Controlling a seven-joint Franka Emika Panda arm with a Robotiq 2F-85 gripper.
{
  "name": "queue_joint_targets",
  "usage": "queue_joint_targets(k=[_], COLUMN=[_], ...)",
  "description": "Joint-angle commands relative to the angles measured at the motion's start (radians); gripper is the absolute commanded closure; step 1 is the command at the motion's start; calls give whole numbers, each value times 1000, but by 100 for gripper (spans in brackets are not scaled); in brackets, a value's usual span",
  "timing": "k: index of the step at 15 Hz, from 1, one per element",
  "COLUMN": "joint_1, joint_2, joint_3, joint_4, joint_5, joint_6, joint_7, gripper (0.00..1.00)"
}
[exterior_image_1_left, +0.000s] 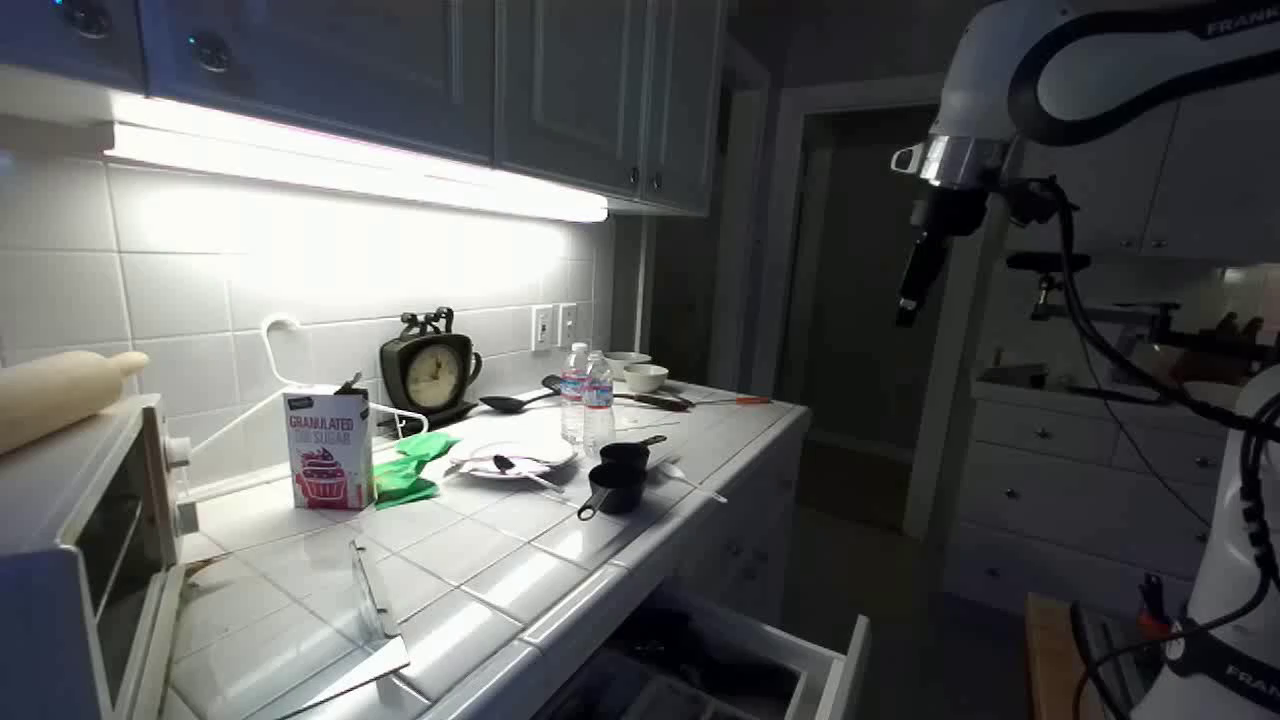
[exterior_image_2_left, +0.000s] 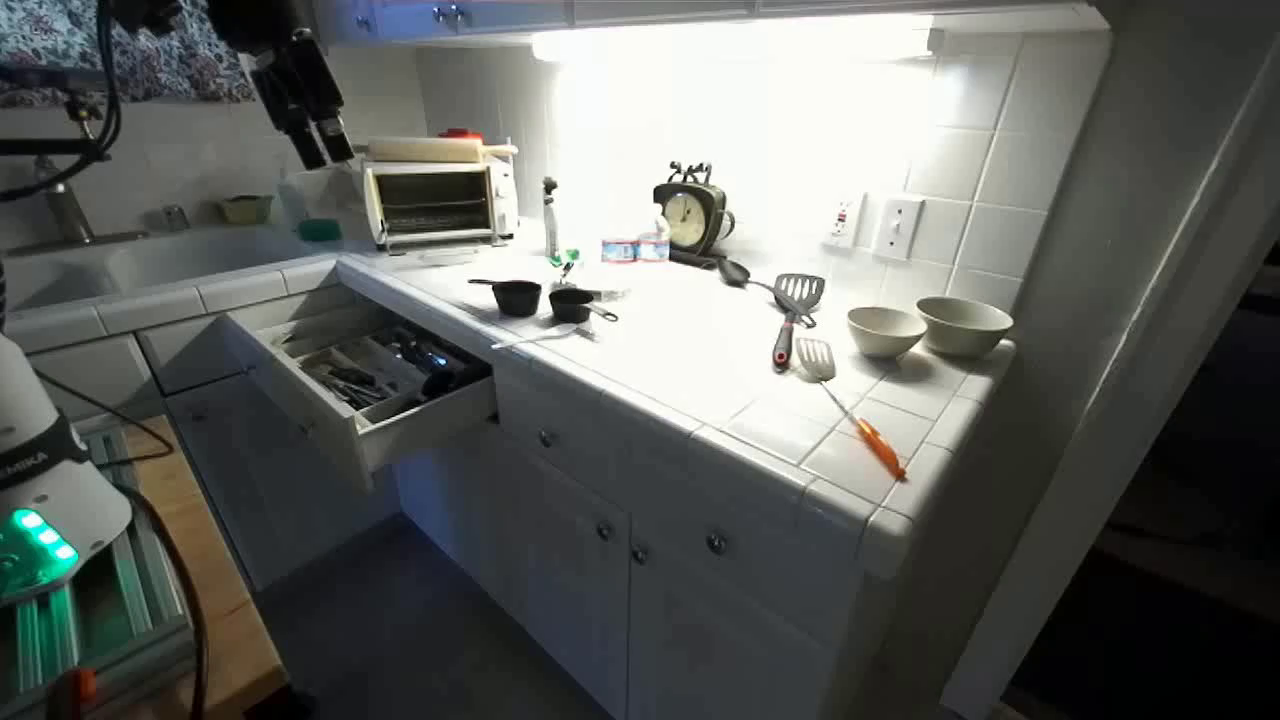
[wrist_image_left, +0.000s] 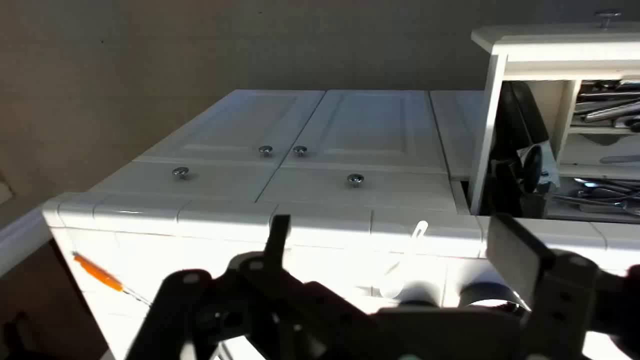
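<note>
Upper left in an exterior view, the claw hangs in the air, jaws spread wide apart and holding nothing. Below it, left of centre, an open drawer juts out; a low swing could strike its edge. Just right, on the worktop, stand two black cups, handles sticking out, which a stray touch could topple. Near them, a pale spoon half vanishes in the wrist view's glare, so it could be misjudged. Cups and spoon lie below and right of the claw in the exterior frame, well apart from it.

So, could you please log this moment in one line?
fingers: open, empty; drawer: pulled open; black measuring cups: on counter; under-cabinet light: on
</note>
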Motion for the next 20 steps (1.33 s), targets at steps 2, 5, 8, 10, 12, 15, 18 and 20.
queue_joint_targets(k=[2, 5, 8, 10, 12, 15, 18, 20], joint_1=[12, 12, -2, 4, 16, 28, 25, 3], joint_2=[0, 0, 37, 91, 155, 243, 314, 360], joint_3=[-8, -8, 0, -13, -32, -49, -38, -14], joint_4=[2, 2, 3, 5, -11, -26, -40, -41], joint_5=[-7, -7, -3, 32, 89, 154, 139, 93], joint_6=[-4, -4, 37, 97, 213, 344, 463, 529], joint_7=[7, 7, 64, 114, 160, 140, 113, 126], gripper=[0, 0, 0, 0, 0, 0, 0, 0])
